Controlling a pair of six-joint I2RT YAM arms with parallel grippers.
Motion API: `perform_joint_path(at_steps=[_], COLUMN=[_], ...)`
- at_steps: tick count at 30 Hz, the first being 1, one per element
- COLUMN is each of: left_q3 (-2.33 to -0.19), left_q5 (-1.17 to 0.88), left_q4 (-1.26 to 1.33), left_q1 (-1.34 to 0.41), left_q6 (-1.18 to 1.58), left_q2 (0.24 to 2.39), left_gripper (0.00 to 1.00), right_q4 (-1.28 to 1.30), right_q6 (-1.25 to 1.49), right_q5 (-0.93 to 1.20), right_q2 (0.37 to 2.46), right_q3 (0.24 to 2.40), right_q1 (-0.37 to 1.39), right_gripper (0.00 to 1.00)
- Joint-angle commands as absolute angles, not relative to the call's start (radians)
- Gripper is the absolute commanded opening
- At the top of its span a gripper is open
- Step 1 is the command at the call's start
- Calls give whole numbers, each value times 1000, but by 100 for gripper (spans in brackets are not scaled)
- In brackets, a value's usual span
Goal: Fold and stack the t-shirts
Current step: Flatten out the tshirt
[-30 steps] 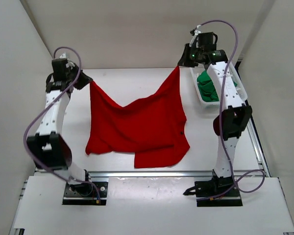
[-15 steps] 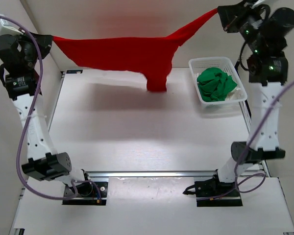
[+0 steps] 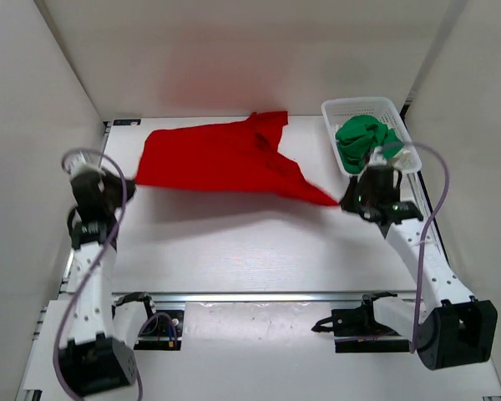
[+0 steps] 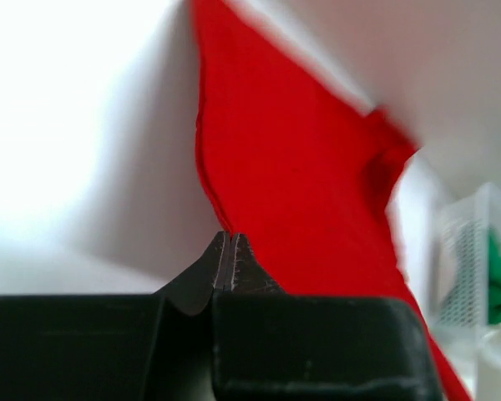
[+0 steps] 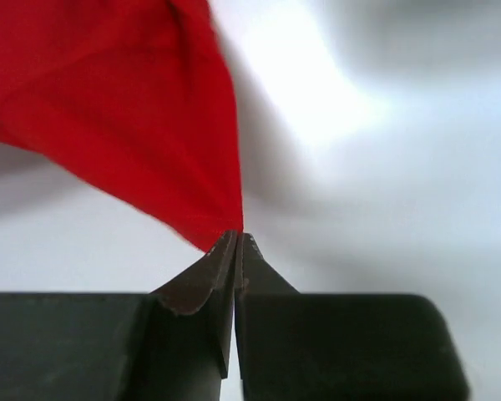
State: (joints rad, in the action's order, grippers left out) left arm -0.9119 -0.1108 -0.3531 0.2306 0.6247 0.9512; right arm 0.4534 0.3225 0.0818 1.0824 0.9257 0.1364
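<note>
Red t-shirt (image 3: pixel 225 159): stretched between both arms over the far half of the table (image 3: pixel 259 251), spanning about 9 to 3 o'clock in the top view. Its far edge looks to be resting on the surface. The near edge looks lifted, judging by the shadow under it.

Left gripper (image 3: pixel 127 187) is pinched tight on the corner at 9 o'clock. Right gripper (image 3: pixel 342 201) is pinched tight on the corner at 3 o'clock. Both wrist views show the tips closed on just a sliver of cloth.

Handling, my read:
- Light, limp knit with no stiffness. It sags between grips and folds on itself; there's a bunched flap at 12 o'clock.
- Not fragile or slick, but a tip-only pinch could pull out under tension.
- Best holds are hem corners or shoulder seams, where the fabric is doubled.

Around:
- The white mesh basket (image 3: pixel 363 105) is at 1 o'clock with the green t-shirt (image 3: pixel 359 136) piled in it.
- The right gripper sits just beside the basket's near corner, so a swing toward 1 o'clock could knock it or snag the mesh.
- The right arm's purple cable (image 3: pixel 435 192) loops near the basket too.
- I can't pick out the white shirt for sure.
</note>
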Motion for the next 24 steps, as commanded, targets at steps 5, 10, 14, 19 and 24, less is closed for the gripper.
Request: perform_joint_path(at_steps=[5, 10, 14, 19, 24], left_q3=[-445, -403, -388, -380, -428], left_q5=[-119, -160, -163, -201, -241], left_q4=[-336, -428, -427, -373, -260], left_q1=[261, 315, 301, 314, 273], left_q6=[653, 614, 620, 644, 707], left_q2=[661, 549, 542, 569, 636], left_gripper=[0, 0, 0, 0, 0], right_q4=[616, 732, 714, 649, 519], right_q6=[367, 434, 595, 641, 536], right_q5=[222, 324, 238, 167, 273], right_q2=[798, 635, 572, 616, 724], right_q3=[658, 588, 555, 538, 598], right_q1=[52, 136, 348, 423, 257], right_gripper=[0, 0, 1, 0, 0])
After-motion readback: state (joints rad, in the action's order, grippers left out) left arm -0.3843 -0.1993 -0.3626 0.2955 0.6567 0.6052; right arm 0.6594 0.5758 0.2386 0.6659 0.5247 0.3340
